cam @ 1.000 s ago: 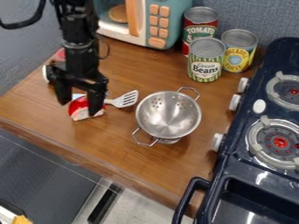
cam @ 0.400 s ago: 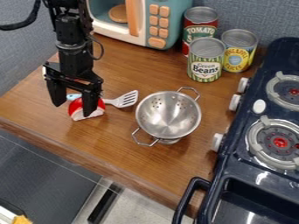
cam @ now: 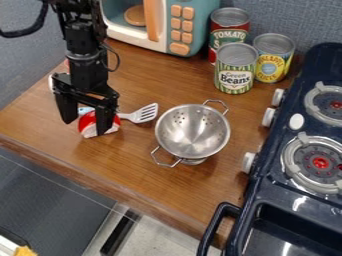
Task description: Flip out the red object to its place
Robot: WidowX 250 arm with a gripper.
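Hanging over the bench (cam: 123,160) towards its left corner, the tool (cam: 86,126) is released, its fingers spread about the red object (cam: 87,120); whether either one touches it, I cannot tell. The piece sits near the bench's front edge, white on its lower side. It looks like hollow plastic: light, stiff, hard to harm, but apt to skid or roll on its smooth curve. I would take it low across its width, squeeze gently and keep hold through the turn. The spatula (cam: 143,114) lies just beside it and could get dragged along. Further right stands the colander (cam: 192,132); towards the back edge are three cans (cam: 234,70) and the microwave (cam: 175,25), with the stove (cam: 274,192) along the right edge.
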